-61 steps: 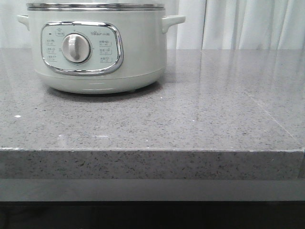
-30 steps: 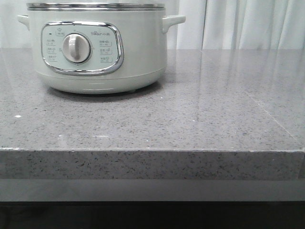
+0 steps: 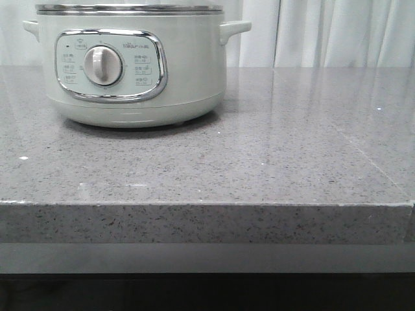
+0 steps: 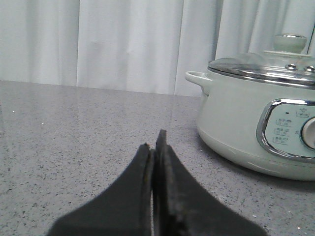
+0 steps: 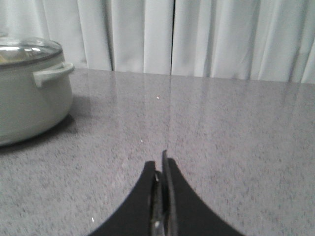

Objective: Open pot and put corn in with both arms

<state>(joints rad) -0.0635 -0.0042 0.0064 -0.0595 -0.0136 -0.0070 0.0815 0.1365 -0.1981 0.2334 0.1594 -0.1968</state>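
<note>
The pale mint-white pot (image 3: 133,65) stands at the far left of the grey stone counter, its dial panel facing me and its steel-rimmed glass lid (image 4: 268,66) on. It also shows in the right wrist view (image 5: 27,91). My left gripper (image 4: 155,142) is shut and empty, low over the counter, apart from the pot on the side of its handle (image 4: 198,78). My right gripper (image 5: 160,164) is shut and empty over bare counter, well away from the pot's other handle (image 5: 51,73). A bit of the corn shows through the pot's glass lid. Neither gripper shows in the front view.
The grey speckled counter (image 3: 272,149) runs wide to the right of the pot, with its front edge (image 3: 207,204) close to me. White curtains (image 3: 337,32) hang behind the counter.
</note>
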